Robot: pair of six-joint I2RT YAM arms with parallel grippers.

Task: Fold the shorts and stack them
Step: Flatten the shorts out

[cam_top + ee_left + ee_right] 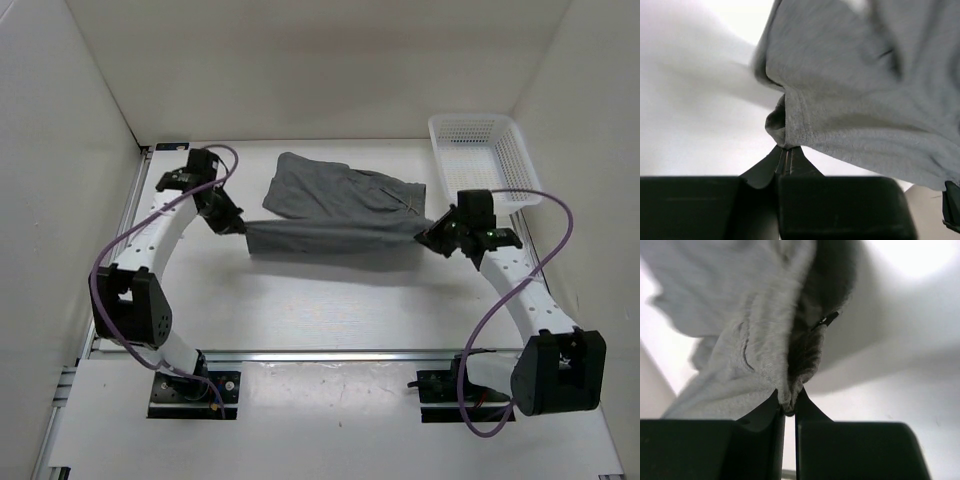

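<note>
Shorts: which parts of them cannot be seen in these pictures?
Top view: the underside of the shorts and the table beneath them, hidden by the cloth itself.
Left wrist view: the cloth is blurred, and cut off by the top and right edges.
Right wrist view: the inner fold, lost in shadow.

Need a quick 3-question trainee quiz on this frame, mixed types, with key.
1. True or false: the left gripper and the right gripper are both shut on the shorts.
2. Where is the white mesh basket? A) far right corner of the table B) far left corner C) between the arm bases
3. Short answer: which gripper is nearer the basket?

Key: 1 true; 2 A; 3 the right one.
</note>
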